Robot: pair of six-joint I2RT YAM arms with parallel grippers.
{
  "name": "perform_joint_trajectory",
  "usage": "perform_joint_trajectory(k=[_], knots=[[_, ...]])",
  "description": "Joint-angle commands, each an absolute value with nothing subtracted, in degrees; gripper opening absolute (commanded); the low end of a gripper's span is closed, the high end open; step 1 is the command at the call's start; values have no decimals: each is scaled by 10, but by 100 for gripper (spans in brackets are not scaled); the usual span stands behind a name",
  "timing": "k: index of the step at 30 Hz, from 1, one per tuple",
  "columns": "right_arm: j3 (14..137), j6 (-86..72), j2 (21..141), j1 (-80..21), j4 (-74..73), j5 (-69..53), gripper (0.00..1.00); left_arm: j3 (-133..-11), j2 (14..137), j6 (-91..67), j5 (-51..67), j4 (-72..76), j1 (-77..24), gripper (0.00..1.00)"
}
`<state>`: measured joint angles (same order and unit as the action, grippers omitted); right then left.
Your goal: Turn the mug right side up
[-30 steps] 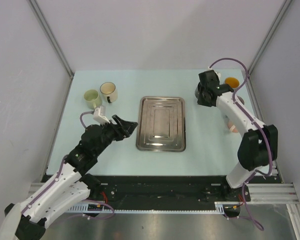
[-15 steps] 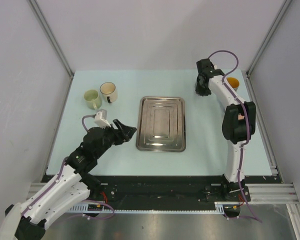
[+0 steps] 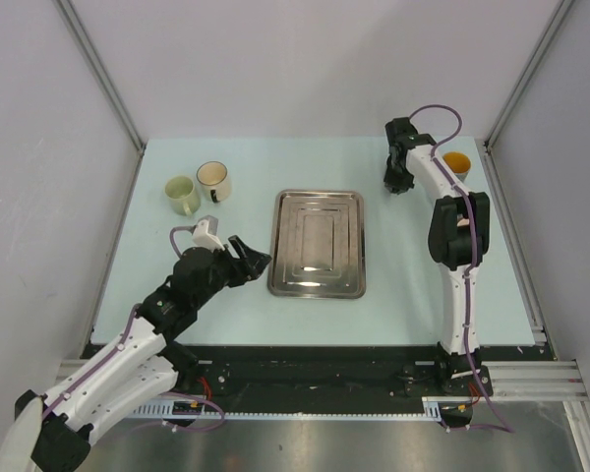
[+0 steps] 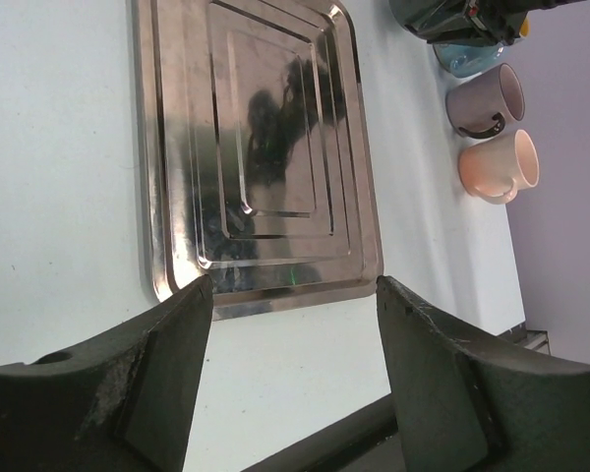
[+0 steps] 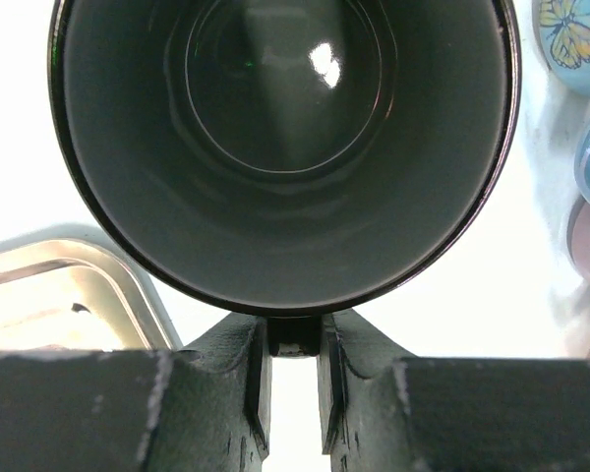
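Top external: right arm (image 3: 457,231) folded; hand (image 5: 293,346) pinches mug (image 5: 285,147)

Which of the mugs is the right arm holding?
The black mug, pinched between the right fingers; the green mug and white mug stand free, far left.

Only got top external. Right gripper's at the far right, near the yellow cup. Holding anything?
Observer: Yes, the right gripper is shut on the handle of a dark mug.
Operator: Which way's the mouth?
Observer: Toward the right wrist camera; the inside looks empty.
Operator: Anything hidden by that arm?
Observer: Left wrist view shows a mauve mug and a peach mug near the dark one.
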<state>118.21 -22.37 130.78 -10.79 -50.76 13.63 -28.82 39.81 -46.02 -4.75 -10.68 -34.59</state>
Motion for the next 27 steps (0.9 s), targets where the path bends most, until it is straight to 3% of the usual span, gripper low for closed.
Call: perform_joint_trajectory(k=[1, 7, 13, 16, 22, 27], knots=[[1221, -217, 1313, -98, -503, 141, 0, -281, 394, -458, -50, -93, -343, 71], [1223, -216, 1322, -99, -505, 137, 1, -279, 394, -459, -49, -93, -343, 71], [1223, -214, 1326, -99, -505, 137, 24, -278, 394, -459, -49, -93, -343, 71], [1221, -214, 1325, -100, -507, 138, 31, -277, 393, -460, -49, -93, -343, 71], [1216, -214, 1311, -104, -507, 151, 57, -277, 395, -460, -43, -93, -343, 71], [1197, -217, 1284, -105, -522, 155, 64, -281, 392, -457, -42, -100, -343, 72]])
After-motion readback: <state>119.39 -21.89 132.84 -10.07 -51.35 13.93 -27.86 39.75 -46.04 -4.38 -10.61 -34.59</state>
